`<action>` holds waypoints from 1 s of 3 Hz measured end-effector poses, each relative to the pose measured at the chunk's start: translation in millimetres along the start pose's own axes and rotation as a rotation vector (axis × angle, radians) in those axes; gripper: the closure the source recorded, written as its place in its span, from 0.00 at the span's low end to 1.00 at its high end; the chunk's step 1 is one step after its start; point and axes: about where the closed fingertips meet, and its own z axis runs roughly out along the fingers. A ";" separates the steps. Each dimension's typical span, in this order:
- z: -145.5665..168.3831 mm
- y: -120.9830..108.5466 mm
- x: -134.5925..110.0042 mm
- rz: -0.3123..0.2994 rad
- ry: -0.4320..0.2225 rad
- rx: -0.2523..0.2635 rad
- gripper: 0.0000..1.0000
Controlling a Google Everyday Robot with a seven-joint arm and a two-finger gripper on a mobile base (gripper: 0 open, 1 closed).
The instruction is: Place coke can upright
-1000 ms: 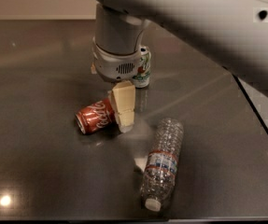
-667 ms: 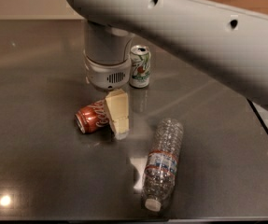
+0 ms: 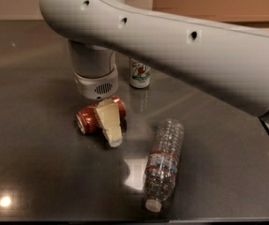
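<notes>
The coke can (image 3: 87, 118) lies on its side on the dark table (image 3: 31, 172), its silver end facing front-left. My gripper (image 3: 108, 123) hangs from the wide grey wrist (image 3: 95, 74) and is down at the can. Its cream part crosses the front of the can's right half and reaches the table. The can's middle and right part are partly hidden behind it.
A white-and-green patterned can (image 3: 139, 74) stands upright behind the gripper. A clear plastic bottle (image 3: 163, 165) lies on its side to the front right, cap toward the table's front edge. My large grey arm (image 3: 185, 46) spans the upper right.
The gripper has moved left, from beside the can's right end to over the can. The can, bottle and patterned can have stayed where they were.
</notes>
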 end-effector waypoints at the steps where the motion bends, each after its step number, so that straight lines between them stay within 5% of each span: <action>1: 7.1 -3.4 -3.0 0.008 0.017 -0.018 0.00; 3: 5.1 -13.5 -7.1 0.032 0.004 -0.015 0.41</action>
